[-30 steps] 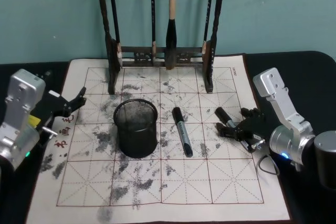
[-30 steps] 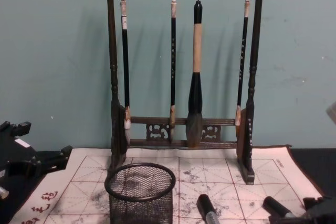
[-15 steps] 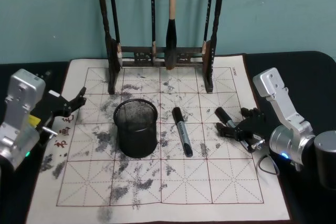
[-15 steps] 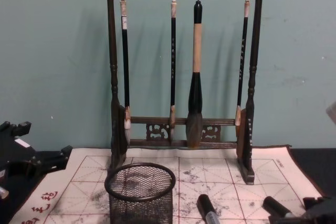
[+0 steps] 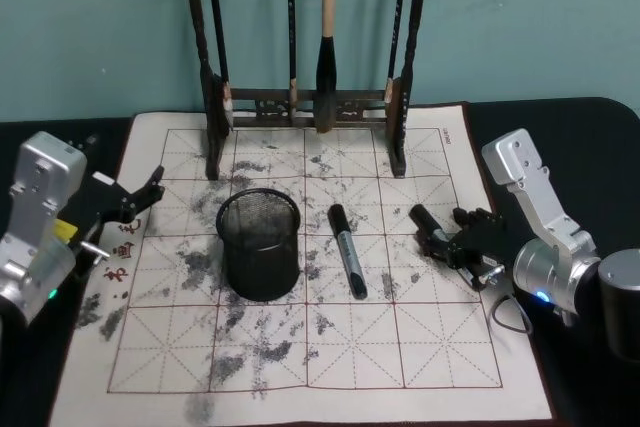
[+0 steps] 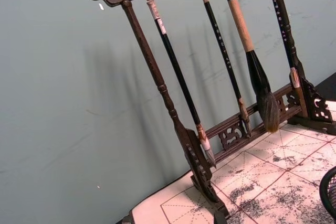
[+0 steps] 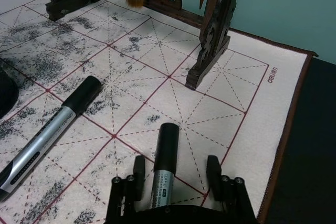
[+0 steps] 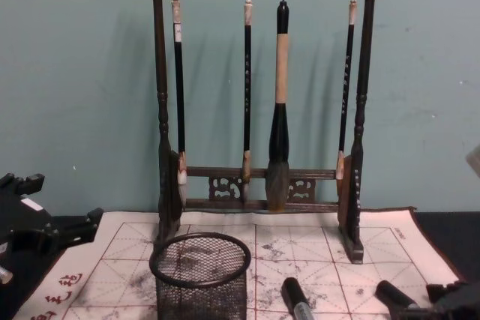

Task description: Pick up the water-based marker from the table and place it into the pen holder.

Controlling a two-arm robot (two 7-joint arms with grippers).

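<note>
Two markers with black caps and silver barrels lie on the ink-stained mat (image 5: 300,347). One marker (image 5: 348,252) (image 7: 47,129) rests just right of the pen holder (image 5: 258,247) (image 8: 200,275), a round black mesh cup standing upright. The other marker (image 5: 428,223) (image 7: 164,166) lies between the fingers of my right gripper (image 5: 450,235) (image 7: 175,165), which is open and straddles its barrel with a gap on each side. My left gripper (image 5: 140,197) (image 8: 52,222) is open and parked off the mat's left edge.
A tall dark wooden brush rack (image 5: 305,102) (image 8: 259,110) with several hanging brushes stands at the back of the mat. A black cylinder (image 5: 622,317) sits at the far right, on the black table.
My right gripper has narrowed its opening around the right-hand marker. The left arm has not moved.
</note>
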